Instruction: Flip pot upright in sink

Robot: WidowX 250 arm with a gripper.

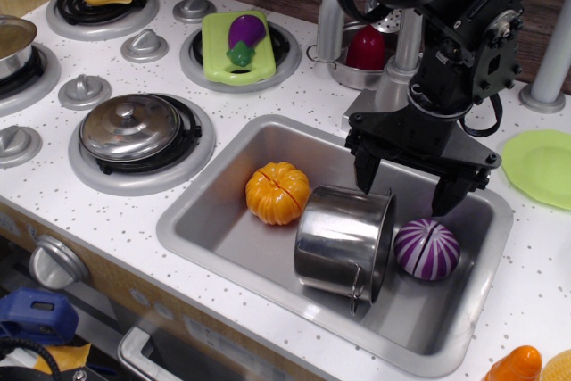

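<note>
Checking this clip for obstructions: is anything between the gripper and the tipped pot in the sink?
Nothing visible. The open gripper hangs just above the pot, near its rim. In the sink, the orange pumpkin sits beside the pot's base and the purple onion beside its mouth.

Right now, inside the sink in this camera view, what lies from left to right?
Orange pumpkin → pot, lying on its side → purple-and-white striped onion. The open claw hangs above the pot's rim, holding nothing. All sit within the sink.
</note>
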